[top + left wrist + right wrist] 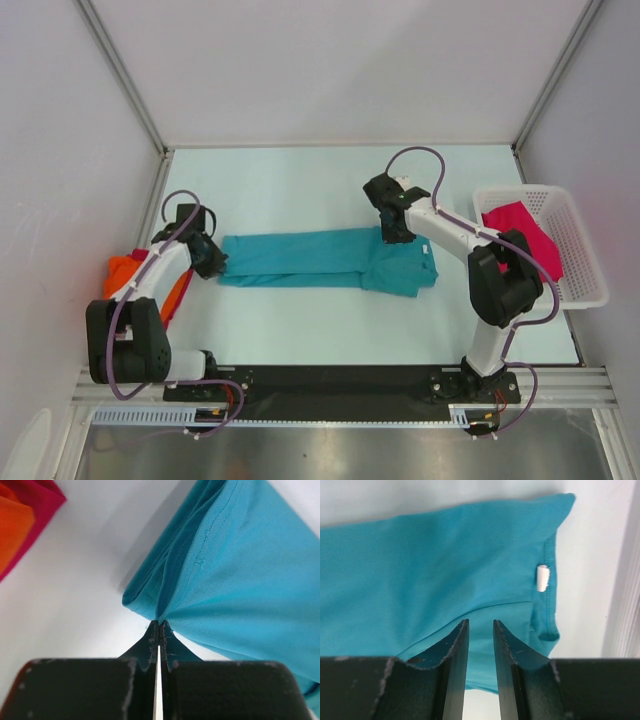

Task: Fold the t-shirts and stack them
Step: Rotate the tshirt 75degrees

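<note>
The left end effector (208, 256) is clamped tight on the left end of the teal t-shirt (320, 258). An orange t-shirt (122, 270) and a dark red t-shirt (42, 502) are heaped close by at the left edge of the desk (290, 190). The teal t-shirt lies folded into a long strip across the middle of the desk. The right end effector (393, 233) sits over its right end, near the white neck label (542, 577), with its fingers apart and nothing between them. Farther right, a magenta-pink t-shirt (522, 235) lies in the white basket (590, 275).
</note>
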Controlling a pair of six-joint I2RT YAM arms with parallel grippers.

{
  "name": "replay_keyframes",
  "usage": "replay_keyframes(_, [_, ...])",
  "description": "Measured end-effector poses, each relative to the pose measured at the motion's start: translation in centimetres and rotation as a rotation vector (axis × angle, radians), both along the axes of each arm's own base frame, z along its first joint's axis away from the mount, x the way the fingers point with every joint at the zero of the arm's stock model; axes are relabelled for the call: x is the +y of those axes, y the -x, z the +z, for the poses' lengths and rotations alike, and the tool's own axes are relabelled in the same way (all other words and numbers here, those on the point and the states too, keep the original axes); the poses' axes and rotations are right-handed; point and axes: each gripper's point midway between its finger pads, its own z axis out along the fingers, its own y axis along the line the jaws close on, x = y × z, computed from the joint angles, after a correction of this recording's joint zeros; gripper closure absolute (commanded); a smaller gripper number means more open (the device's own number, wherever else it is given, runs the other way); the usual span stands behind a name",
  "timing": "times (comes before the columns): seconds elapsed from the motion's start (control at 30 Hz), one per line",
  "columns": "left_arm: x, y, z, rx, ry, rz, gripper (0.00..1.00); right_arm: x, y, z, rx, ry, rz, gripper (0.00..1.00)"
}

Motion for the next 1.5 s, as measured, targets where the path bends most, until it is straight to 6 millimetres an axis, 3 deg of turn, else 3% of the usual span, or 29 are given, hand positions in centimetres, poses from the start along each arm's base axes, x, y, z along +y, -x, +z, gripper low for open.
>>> replay_keyframes(0.17, [1.6,0.0,0.7,-0.020,-0.002,0.056,0.98,-0.1,0.0,0.1,-0.001,0.000,-0.001,0.69])
replay_keyframes(0.27, [1.7,0.0,0.8,-0.022,0.003,0.057,0.89,-0.2,0.0,0.0,0.001,0.001,-0.003,0.69])
replay_keyframes(0.43, [1.0,0.0,0.8,-0.025,0.032,0.032,0.55,-0.4,0.3,-0.4,0.011,0.007,-0.002,0.69])
replay_keyframes(0.53, [0.8,0.0,0.9,-0.027,0.042,0.022,0.41,-0.4,0.4,-0.4,0.012,0.007,-0.002,0.69])
replay_keyframes(0.77, [0.8,-0.2,1.2,-0.033,0.042,0.022,0.40,-0.3,0.8,0.0,0.009,-0.020,0.002,0.68])
replay_keyframes(0.87, [0.9,-1.1,2.2,-0.062,0.041,0.021,0.40,0.2,1.7,-0.9,0.031,-0.063,0.008,0.69])
replay_keyframes(1.03, [0.9,-3.2,3.8,-0.111,0.043,0.017,0.40,0.9,5.0,-4.3,0.127,-0.112,0.015,0.69])
replay_keyframes(1.2, [0.6,-3.7,3.6,-0.112,0.061,0.007,0.41,3.1,9.4,-6.8,0.203,-0.107,0.075,0.69])
replay_keyframes(1.3, [0.4,-3.8,3.5,-0.110,0.071,0.000,0.41,4.2,10.1,-6.8,0.188,-0.125,0.092,0.69])
replay_keyframes(1.5, [0.2,-4.0,3.3,-0.116,0.079,-0.027,0.41,4.4,10.2,-7.0,0.190,-0.149,0.067,0.68])
